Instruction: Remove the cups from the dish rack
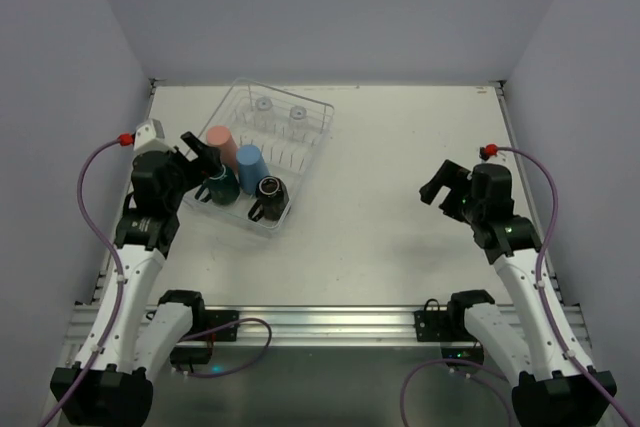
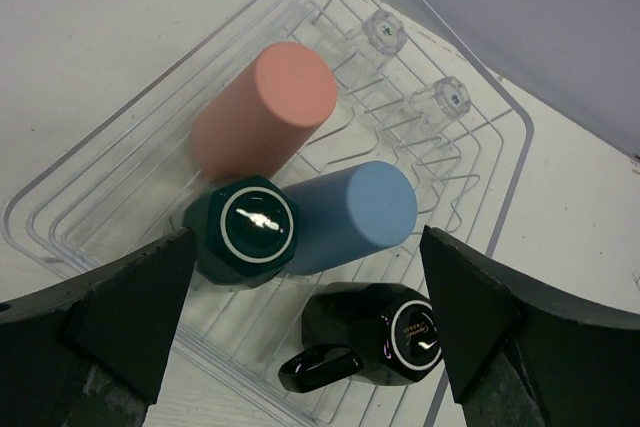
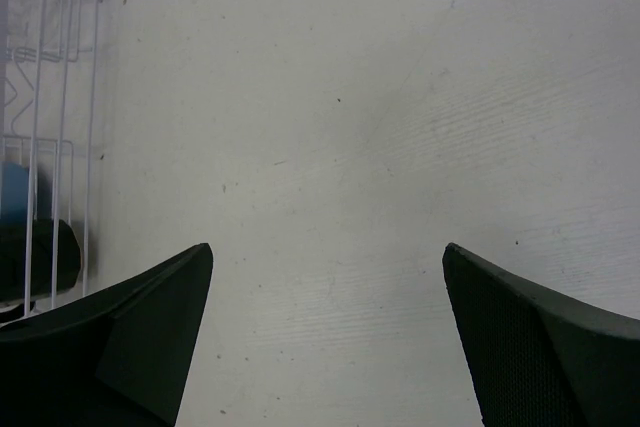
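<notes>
The dish rack [image 1: 318,137] sits upper left in my overhead view. It holds a salmon tumbler [image 1: 222,143], blue tumbler [image 1: 249,165], teal mug [image 1: 222,187] and black mug [image 1: 269,197], with two clear glasses [image 1: 264,105] above them. My left gripper [image 2: 308,247] hangs spread wide over the teal mug. My right gripper [image 3: 326,247], likewise released, is over the table [image 1: 400,147] at centre right.

- My right gripper [image 3: 326,247] hangs over the table [image 3: 400,97], its two dark fingers [image 3: 130,347] spread wide with nothing between them.
- The table's white surface fills most of my view, lightly speckled.
- At my left edge stands a side of the dish rack [image 3: 65,97].
- Behind its bars I glimpse a sliver of the light-blue tumbler [image 3: 14,192] and, below it, part of the black mug [image 3: 40,257].
</notes>
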Available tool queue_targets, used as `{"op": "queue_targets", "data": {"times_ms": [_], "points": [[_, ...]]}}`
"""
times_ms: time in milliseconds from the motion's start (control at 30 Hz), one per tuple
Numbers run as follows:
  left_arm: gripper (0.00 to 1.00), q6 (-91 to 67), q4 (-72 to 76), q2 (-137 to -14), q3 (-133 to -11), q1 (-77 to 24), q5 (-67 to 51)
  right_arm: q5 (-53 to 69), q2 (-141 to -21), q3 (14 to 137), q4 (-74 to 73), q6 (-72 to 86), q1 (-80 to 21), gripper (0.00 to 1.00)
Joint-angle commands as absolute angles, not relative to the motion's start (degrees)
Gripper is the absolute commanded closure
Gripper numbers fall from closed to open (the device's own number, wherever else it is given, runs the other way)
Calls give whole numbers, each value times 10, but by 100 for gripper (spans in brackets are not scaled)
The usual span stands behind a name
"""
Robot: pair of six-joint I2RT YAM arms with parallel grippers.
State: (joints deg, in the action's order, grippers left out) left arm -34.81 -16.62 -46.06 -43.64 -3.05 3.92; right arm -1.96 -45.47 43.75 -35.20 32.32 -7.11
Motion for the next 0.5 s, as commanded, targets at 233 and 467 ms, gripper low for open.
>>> {"op": "queue_targets", "data": {"times_ms": [233, 467], "points": [[9, -289, -177, -520, -493, -27, -26, -8, -438, 459, -344, 312, -72, 1], [9, -247, -179, -597, -554, -27, -79, 22, -447, 458, -332, 307, -72, 1]]}}
